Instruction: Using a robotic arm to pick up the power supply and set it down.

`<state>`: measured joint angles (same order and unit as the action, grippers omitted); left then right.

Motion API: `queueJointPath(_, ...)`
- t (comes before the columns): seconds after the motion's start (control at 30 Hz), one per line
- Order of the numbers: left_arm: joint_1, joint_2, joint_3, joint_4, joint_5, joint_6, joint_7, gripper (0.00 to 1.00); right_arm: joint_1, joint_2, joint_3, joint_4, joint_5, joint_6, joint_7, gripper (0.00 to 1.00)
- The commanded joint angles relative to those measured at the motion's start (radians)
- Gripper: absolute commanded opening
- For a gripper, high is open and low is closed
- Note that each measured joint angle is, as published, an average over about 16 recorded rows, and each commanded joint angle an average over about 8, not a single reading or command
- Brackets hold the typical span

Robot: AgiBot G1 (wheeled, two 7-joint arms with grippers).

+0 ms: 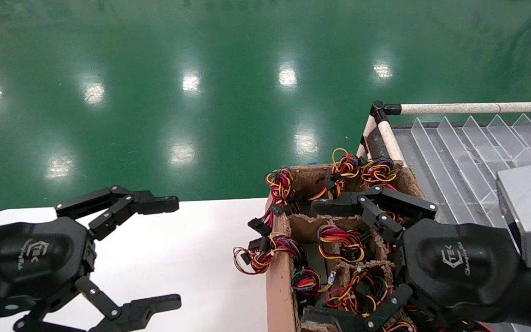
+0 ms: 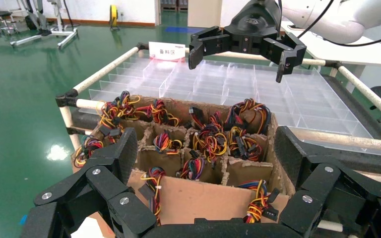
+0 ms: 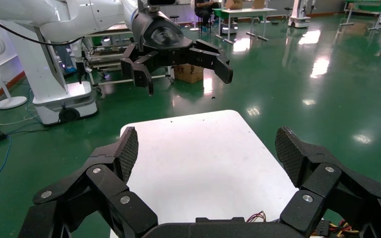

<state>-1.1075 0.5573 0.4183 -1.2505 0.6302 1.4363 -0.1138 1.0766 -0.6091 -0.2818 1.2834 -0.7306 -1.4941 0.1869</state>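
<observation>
The right gripper (image 1: 330, 260) hangs spread wide over the cardboard box (image 1: 278, 276), grasping nothing. Only wire bundles (image 1: 339, 242) show in its cells; I can't make out the power supply itself. The left gripper (image 1: 159, 251) gapes over the white table (image 1: 201, 258).

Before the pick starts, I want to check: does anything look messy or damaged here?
Yes. Wire bundles spill over the torn, frayed wall of the cardboard box onto the white table. Both grippers hang open, left, right.
</observation>
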Motion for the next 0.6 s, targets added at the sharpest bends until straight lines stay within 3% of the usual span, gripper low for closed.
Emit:
queueJointPath(0.03, 0.000, 0.000, 0.000, 0.000, 0.000, 0.000, 0.000, 1.00, 0.000, 0.000, 0.000, 0.000, 0.000, 0.000, 0.000, 1.00)
queueJointPath(0.17, 0.000, 0.000, 0.000, 0.000, 0.000, 0.000, 0.000, 1.00, 0.000, 0.000, 0.000, 0.000, 0.000, 0.000, 0.000, 1.00)
queueJointPath(0.2, 0.000, 0.000, 0.000, 0.000, 0.000, 0.000, 0.000, 0.93, 0.000, 0.000, 0.000, 0.000, 0.000, 0.000, 0.000, 1.00)
queueJointPath(0.43, 0.000, 0.000, 0.000, 0.000, 0.000, 0.000, 0.000, 0.05, 0.000, 0.000, 0.000, 0.000, 0.000, 0.000, 0.000, 1.00)
queueJointPath(0.47, 0.000, 0.000, 0.000, 0.000, 0.000, 0.000, 0.000, 0.00, 0.000, 0.000, 0.000, 0.000, 0.000, 0.000, 0.000, 1.00)
queueJointPath(0.6, 0.000, 0.000, 0.000, 0.000, 0.000, 0.000, 0.000, 0.00, 0.000, 0.000, 0.000, 0.000, 0.000, 0.000, 0.000, 1.00)
